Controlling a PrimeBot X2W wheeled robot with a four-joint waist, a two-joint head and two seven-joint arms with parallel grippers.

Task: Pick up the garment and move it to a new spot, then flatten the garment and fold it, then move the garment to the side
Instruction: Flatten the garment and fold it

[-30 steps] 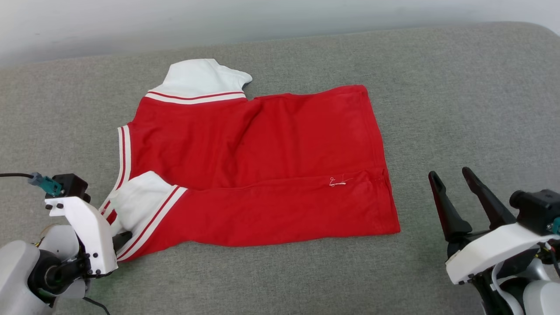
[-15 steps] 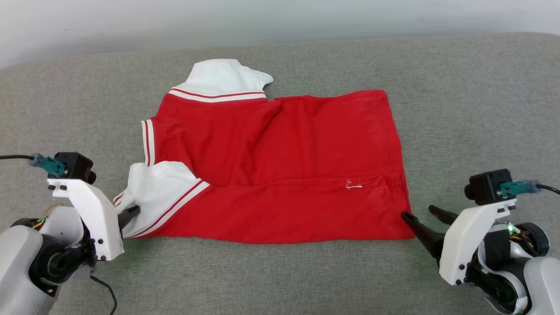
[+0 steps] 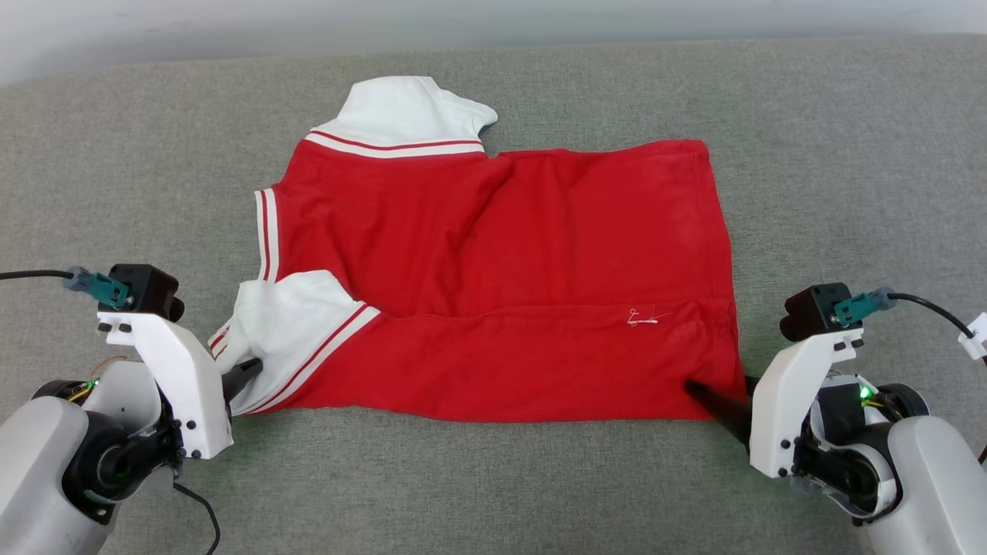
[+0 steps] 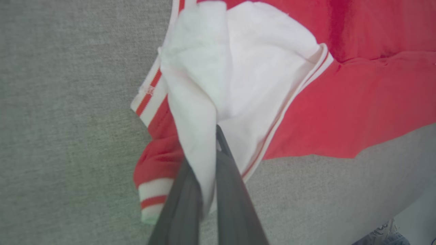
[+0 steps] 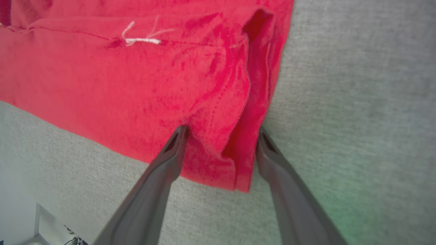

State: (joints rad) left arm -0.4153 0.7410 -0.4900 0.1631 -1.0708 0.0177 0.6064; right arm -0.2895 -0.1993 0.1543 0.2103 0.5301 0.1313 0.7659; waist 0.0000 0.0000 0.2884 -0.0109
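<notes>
Grey woven-fabric surface carries everything. Red soft-fabric jersey shirt with white red-striped sleeves lies mid-surface in front of you, mostly flat, near edge folded over, sleeves toward your left. Your left jaws: clenched on white cloth of near sleeve, fabric pinched between them. Your right jaws: spread wide, straddling shirt's near-right hem corner; one tip on red cloth, other beside its edge, nothing gripped.

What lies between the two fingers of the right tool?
A corner of the red shirt lies between them; the right tool stands open around it, in the right wrist view.
</notes>
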